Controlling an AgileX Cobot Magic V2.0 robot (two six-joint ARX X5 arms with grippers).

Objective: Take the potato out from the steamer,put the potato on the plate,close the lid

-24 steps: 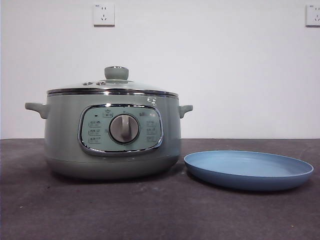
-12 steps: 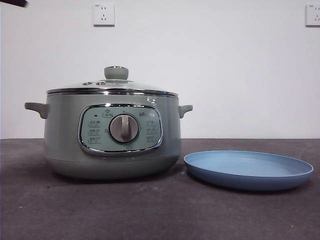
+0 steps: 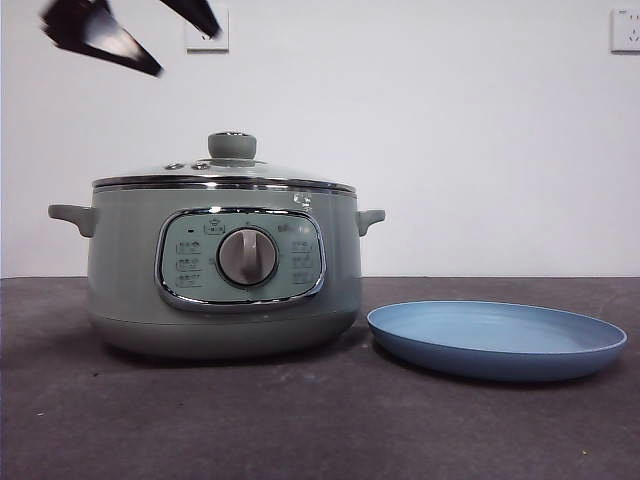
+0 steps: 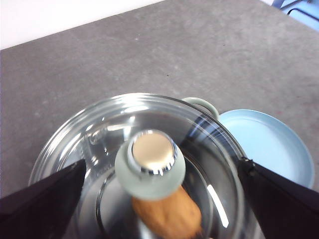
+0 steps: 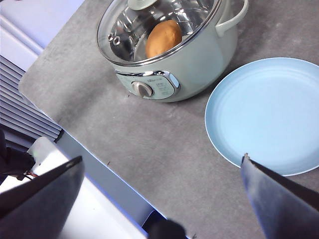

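I hold the left claw (image 4: pixel 159 199) wide open, empty, above the lid (image 3: pixel 224 175). Glass: slick, breakable. Grip the knob (image 4: pixel 150 163); plate (image 3: pixel 497 340) at 3 o'clock.

A dark grey, faintly speckled desk (image 3: pixel 300 420) was seen across the lower part of the front view, backed by a plain white wall (image 3: pixel 450 150). Two white wall sockets were mounted high on that wall: one socket (image 3: pixel 207 35) near the upper left, partly covered, and a second socket (image 3: pixel 626 30) cut by the right edge. In the right wrist view, grey slatted panels (image 5: pixel 20 112) were visible beyond the desk's edge.
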